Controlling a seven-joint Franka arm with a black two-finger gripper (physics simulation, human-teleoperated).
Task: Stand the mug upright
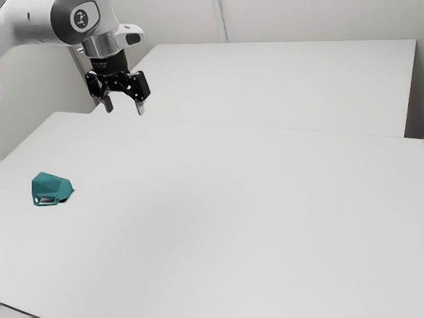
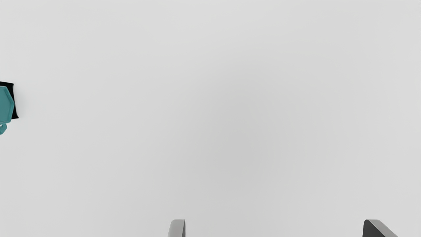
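- The fingers (image 2: 177,229) stand wide apart with bare space between them. The black gripper (image 1: 124,111) is open and hangs above the white table (image 1: 232,218), so lowering it straight from here would likely catch only air or jab the tabletop.
- The teal faceted mug (image 1: 52,189) is on the table well apart from the gripper, toward the exterior view's left and nearer that camera. It is not upright: its body looks tipped over, though exactly how the mouth faces I cannot tell.
- In the wrist view the mug is cut off by the border, past one finger's side. An approach planned on that sliver could misjudge its centre, and one finger might land on the body and shove it away.
- The handle (image 2: 2,129) juts from the body; a finger could snag it, or it could block an even grip.
- Slanted facets may let a pinch slip or twist as the mug turns.
- Too little lift while turning could scrape the rim or handle on the table; letting go before the base sits flat could topple it again.
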